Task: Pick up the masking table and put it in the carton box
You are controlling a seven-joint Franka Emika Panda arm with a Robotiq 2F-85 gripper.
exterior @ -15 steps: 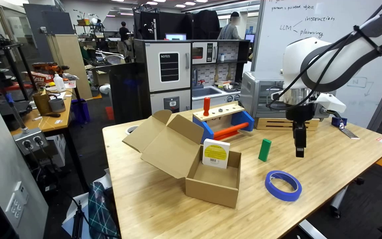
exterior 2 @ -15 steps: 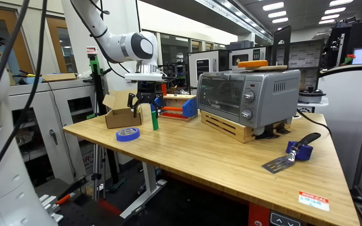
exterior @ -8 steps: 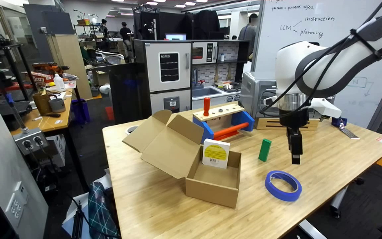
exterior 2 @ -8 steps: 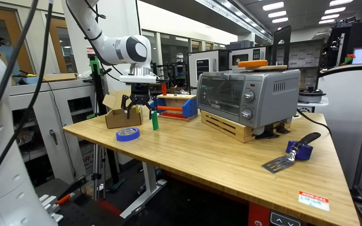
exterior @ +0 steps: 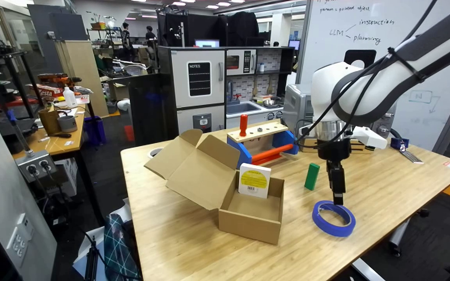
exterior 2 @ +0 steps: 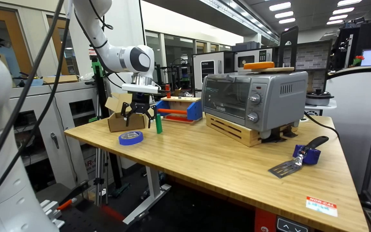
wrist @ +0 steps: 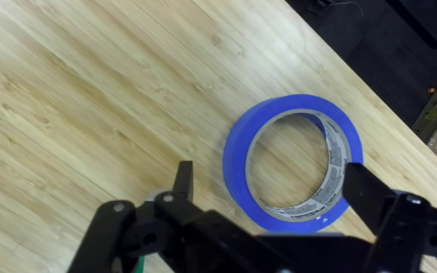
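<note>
Whiteboard (exterior: pixel 338 50) says "LLM", tbl sticker (exterior 2: pixel 321 207) "NOR-CAL"; gripper (exterior 2: pixel 138 125) hangs spread wide nr blue tape (wrist: pixel 235 163).

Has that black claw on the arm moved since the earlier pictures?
Yes. In an exterior view, the claw has moved down and left in the picture, nearer the tape, which has stayed put.

Wrist view: close above tape (wrist: pixel 237 155), facing down; counter (wrist: pixel 89 113) edge upper right. In an exterior view: high, off the box (exterior: pixel 250 226) end, facing toy kitchen (exterior: pixel 215 99). In an exterior view: lower, spatula (exterior 2: pixel 299 158) corner nearest, facing toy bench (exterior 2: pixel 177 111) over long edge. Both exterior views share box, tape, oven (exterior 2: pixel 255 101).
</note>
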